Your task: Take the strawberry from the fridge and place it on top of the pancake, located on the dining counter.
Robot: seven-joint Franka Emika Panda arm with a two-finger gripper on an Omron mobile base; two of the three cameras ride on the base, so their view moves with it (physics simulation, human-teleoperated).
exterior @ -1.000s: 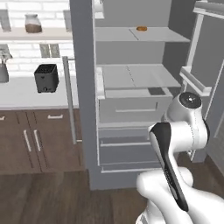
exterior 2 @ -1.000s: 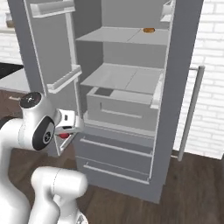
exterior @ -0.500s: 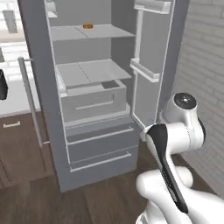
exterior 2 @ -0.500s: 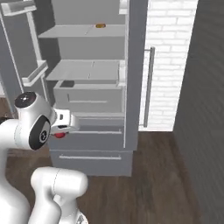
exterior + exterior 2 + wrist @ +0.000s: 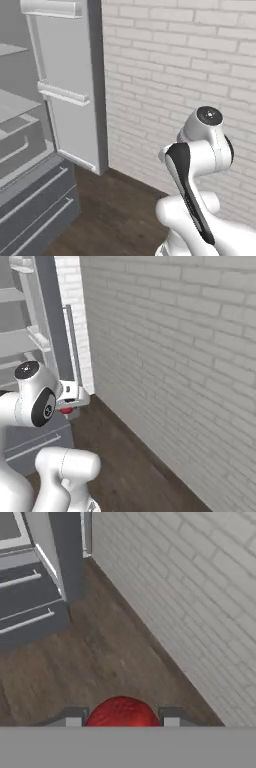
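Note:
The red strawberry (image 5: 122, 712) sits between my two fingertips at the bottom of the hand view, and my gripper (image 5: 122, 718) is shut on it. From the right base view the gripper (image 5: 70, 410) hangs by the arm's wrist with the strawberry (image 5: 66, 410) as a small red spot under it. The grey fridge (image 5: 30, 165) stands at the left with its door (image 5: 70, 90) swung open, shelves and two lower drawers (image 5: 30, 607) showing. The pancake and the dining counter are out of view.
A white brick wall (image 5: 170, 366) runs along the right side, close to the arm. Dark wood floor (image 5: 110, 657) stretches between the fridge and the wall. The open fridge door (image 5: 57, 331) edge with its silver handle stands just behind the gripper.
The base has turned right: the fridge has slid to the left edge of both base views and the brick wall has come in. The strawberry stays gripped.

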